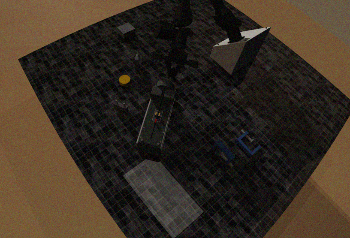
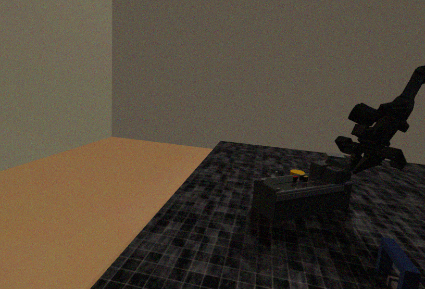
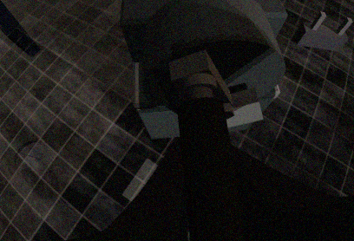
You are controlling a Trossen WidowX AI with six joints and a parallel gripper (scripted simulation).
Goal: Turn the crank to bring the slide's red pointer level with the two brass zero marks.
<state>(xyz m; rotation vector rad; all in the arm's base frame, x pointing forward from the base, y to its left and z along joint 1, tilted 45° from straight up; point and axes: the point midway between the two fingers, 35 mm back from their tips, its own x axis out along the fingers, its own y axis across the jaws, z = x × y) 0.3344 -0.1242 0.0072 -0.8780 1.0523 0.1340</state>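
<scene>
The machine [image 1: 154,129] [image 2: 302,196] is a long dark box lying on the chequered mat. On its top, the red pointer [image 1: 155,120] sits on the slide just past the two brass marks [image 1: 158,114], on the side away from the crank. The grey crank disc [image 1: 163,84] [image 3: 263,67] is at the box's far end. My gripper [image 1: 171,75] [image 2: 355,167] [image 3: 201,118] is at that disc, shut on the crank handle [image 3: 197,76], which sticks out between the pale finger pads in the wrist view.
A yellow disc [image 1: 124,79] [image 2: 297,172] lies left of the machine. A grey cube [image 1: 126,29] and a small peg [image 1: 137,57] lie farther back. A white wedge block [image 1: 240,49] stands to the right. Blue pieces [image 1: 224,150] [image 1: 248,143] [image 2: 398,258] lie front right. A pale rectangle [image 1: 162,197] marks the mat in front.
</scene>
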